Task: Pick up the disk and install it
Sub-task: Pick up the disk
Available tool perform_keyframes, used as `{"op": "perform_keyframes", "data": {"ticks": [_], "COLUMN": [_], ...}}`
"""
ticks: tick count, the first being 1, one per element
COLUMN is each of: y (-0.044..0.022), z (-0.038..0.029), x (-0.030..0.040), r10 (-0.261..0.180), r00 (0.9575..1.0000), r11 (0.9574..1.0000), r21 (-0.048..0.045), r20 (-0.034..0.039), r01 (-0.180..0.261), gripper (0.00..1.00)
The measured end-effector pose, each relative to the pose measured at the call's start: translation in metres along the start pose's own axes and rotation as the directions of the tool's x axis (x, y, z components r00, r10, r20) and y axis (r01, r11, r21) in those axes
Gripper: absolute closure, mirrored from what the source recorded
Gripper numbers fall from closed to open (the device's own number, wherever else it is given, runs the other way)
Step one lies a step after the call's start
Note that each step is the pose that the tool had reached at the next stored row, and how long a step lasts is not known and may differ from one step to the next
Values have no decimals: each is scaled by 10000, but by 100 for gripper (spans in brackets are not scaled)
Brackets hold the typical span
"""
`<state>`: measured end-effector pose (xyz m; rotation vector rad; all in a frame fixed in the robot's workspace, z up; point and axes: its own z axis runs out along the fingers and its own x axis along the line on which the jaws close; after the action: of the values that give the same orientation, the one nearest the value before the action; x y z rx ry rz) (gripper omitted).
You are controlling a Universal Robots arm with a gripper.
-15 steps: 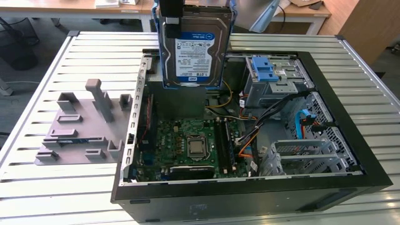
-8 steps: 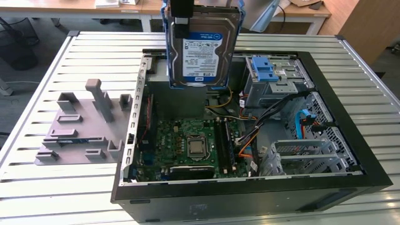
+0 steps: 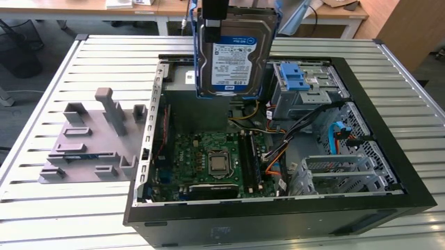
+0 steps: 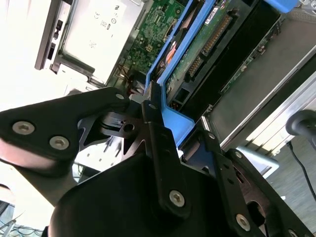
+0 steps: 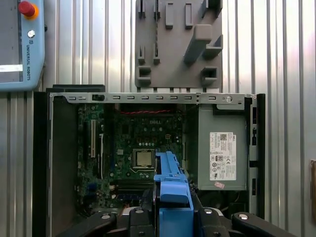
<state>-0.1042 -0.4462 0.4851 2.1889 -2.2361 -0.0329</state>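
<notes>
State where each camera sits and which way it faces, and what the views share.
Exterior view: off the arm, raised, looking down into the open computer case; the gripper holds the disk above it.
First wrist view: on the arm, facing straight down past the gripper onto the motherboard.
Second wrist view: close behind the fingers, looking along the disk's underside.
Shared: disk, gripper, case interior.
</notes>
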Motion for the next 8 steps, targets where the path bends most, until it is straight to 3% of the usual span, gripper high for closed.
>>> {"op": "perform_keyframes", "data": {"ticks": [8], "y": [-120], "z": [-3], "x": [-2], "r10": [0], "r00": [10000], "r11": [10000], "r21": [-2], "r20": [0], "r01": [0], "gripper": [64]}}
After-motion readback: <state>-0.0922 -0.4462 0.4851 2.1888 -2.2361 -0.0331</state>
